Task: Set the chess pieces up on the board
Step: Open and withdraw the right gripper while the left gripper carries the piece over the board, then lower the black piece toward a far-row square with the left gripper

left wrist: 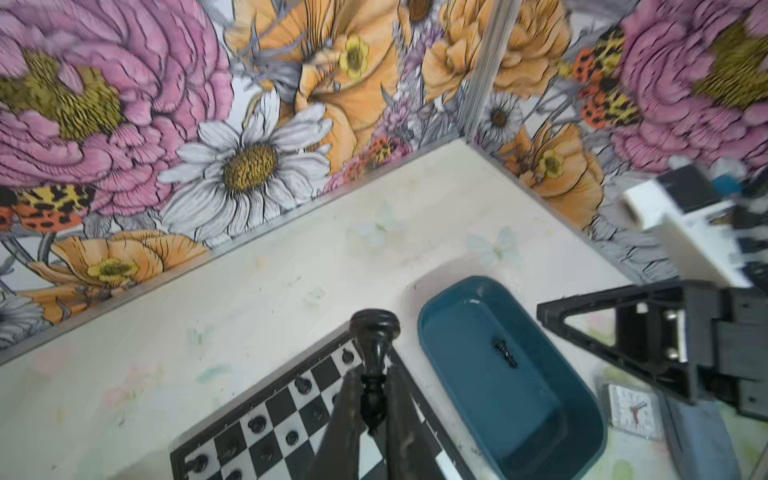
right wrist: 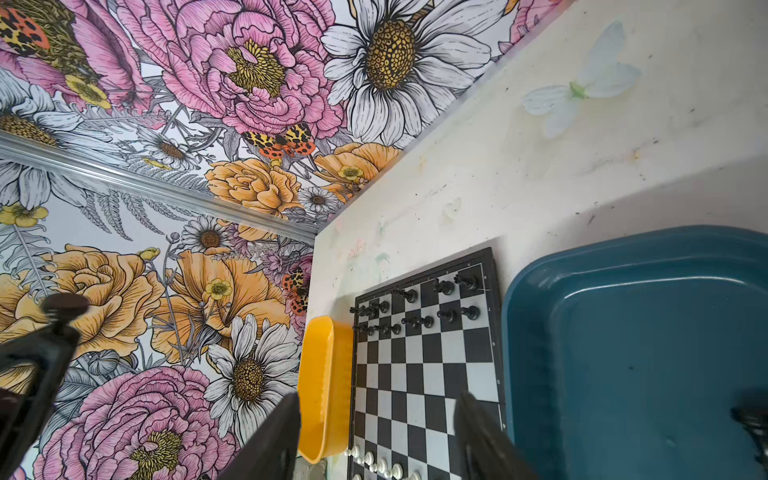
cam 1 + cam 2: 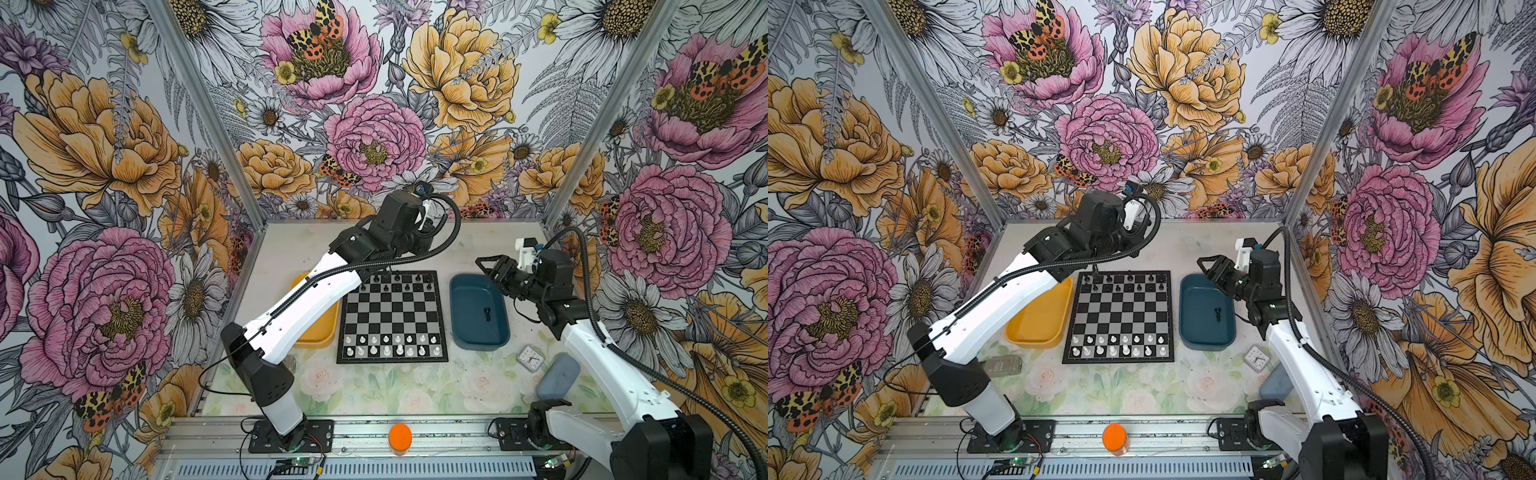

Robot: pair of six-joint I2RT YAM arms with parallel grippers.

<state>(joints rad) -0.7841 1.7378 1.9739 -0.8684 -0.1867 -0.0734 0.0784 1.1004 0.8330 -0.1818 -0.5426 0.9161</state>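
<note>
Black pieces (image 3: 407, 286), ten or so, sit on the board's (image 3: 392, 316) top two rows mid-frame; sixteen white pieces (image 3: 392, 345) fill its bottom two. One stray black piece (image 3: 487, 313) lies in the blue tray (image 3: 457, 316) on the right; one yellow tray (image 3: 316, 336) sits left. Left gripper (image 1: 372, 374) pinches a black piece (image 1: 374, 332) over the board; right gripper's (image 3: 486, 268) fingers gape.

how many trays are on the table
2. A yellow tray sits left of the chessboard, partly under the left arm; a dark blue tray sits right of it, with one black chess piece lying inside. No others visible.
</note>
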